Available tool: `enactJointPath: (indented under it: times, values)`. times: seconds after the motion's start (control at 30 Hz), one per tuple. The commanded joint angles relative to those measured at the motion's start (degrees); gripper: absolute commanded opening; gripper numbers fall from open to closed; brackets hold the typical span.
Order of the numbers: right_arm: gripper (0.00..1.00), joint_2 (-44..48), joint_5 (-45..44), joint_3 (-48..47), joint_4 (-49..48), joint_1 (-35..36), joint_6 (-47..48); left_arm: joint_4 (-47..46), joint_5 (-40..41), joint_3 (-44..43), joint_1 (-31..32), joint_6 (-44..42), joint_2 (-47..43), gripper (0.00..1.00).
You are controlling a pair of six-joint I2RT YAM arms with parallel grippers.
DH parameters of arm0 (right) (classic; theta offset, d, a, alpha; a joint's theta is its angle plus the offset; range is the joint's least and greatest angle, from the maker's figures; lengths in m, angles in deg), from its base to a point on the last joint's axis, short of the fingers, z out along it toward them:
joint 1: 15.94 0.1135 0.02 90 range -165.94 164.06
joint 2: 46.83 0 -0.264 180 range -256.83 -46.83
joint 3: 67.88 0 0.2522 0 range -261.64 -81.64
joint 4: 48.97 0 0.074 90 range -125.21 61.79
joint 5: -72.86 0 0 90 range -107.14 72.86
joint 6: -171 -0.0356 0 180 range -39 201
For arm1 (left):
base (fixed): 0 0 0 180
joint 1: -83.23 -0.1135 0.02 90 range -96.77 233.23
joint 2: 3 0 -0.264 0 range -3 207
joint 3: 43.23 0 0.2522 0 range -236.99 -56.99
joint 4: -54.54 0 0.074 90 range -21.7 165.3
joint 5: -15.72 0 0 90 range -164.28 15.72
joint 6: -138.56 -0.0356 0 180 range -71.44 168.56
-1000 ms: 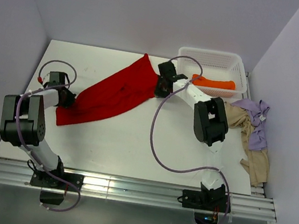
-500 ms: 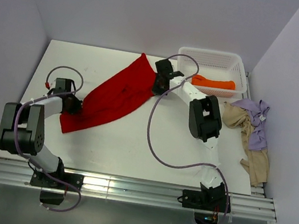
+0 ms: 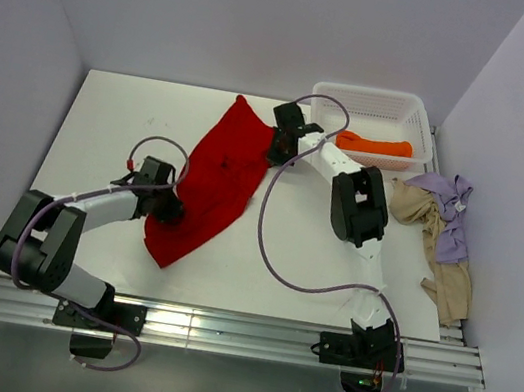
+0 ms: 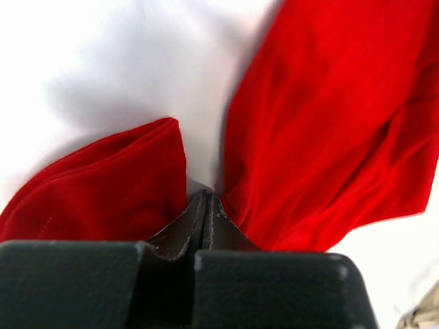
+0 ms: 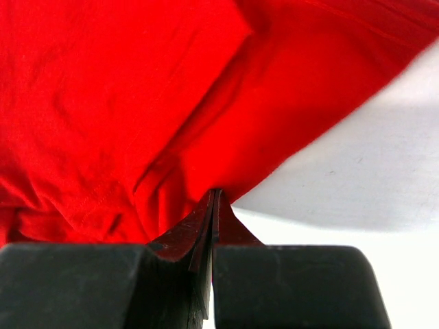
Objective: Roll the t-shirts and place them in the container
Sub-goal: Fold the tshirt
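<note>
soft creased red t-shirt (image 3: 215,173), edges inside clenched left gripper (image 4: 204,197) and right gripper (image 5: 215,193)

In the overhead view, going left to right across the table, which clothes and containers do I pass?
red t-shirt → white basket → lavender shirt. The orange shirt and beige shirt overlap those, so I skip them.

My white tabletop (image 3: 123,121), matte, filling mid of top view, my white plastic mesh basket (image 3: 373,94) upright at its far R corner, alu rails (image 3: 238,334) along the near edge, pale lavender walls (image 3: 273,15) L, back & R
</note>
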State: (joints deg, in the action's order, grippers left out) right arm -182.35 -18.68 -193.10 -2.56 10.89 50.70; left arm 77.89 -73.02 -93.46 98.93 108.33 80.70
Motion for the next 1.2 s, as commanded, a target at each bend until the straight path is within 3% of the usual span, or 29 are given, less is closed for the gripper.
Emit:
enactJointPath:
  times: [0.0,0.47,0.6,0.67,0.73,0.8,0.93,1.0,1.07,1.17]
  values:
    - [0.0,-1.8,0.1,-2.4,1.8,-1.1,1.2,11.9,-0.3,4.8,4.1,2.4,1.6,0.0]
    - [0.0,-3.4,1.3,-6.0,2.5,-1.5,2.4,13.6,-1.8,8.1,27.1,16.1,1.8,0.0]
    - [0.0,-4.2,1.3,-7.2,3.0,-1.6,2.4,19.1,1.6,7.9,29.8,17.8,-0.5,0.01]
    - [0.0,-4.1,2.5,-7.1,2.8,-1.6,2.4,22.0,5.0,7.8,29.9,18.0,-3.7,0.07]
    - [0.04,-3.2,3.6,-6.4,2.1,-1.8,2.2,25.5,7.1,6.7,29.9,17.1,-6.3,0.38]
    - [0.09,-1.0,5.0,-4.1,0.4,-2.0,2.3,29.0,10.6,5.1,29.9,16.3,-10.2,0.53]
    - [0.26,4.7,6.5,2.0,-3.7,-2.8,1.2,32.2,16.5,-1.0,29.8,14.0,-16.1,0.64]
    - [0.3,7.3,7.5,6.8,-7.0,-3.5,0.7,31.6,18.2,-2.6,29.5,11.1,-18.1,0.66]
    - [0.37,11.4,9.0,11.4,-9.7,-4.4,0.8,27.4,16.6,-3.8,26.2,7.7,-18.6,0.67]
    - [0.4,16.1,8.9,16.1,-11.2,-4.5,1.1,20.0,11.7,-4.0,18.6,0.7,-16.8,0.65]
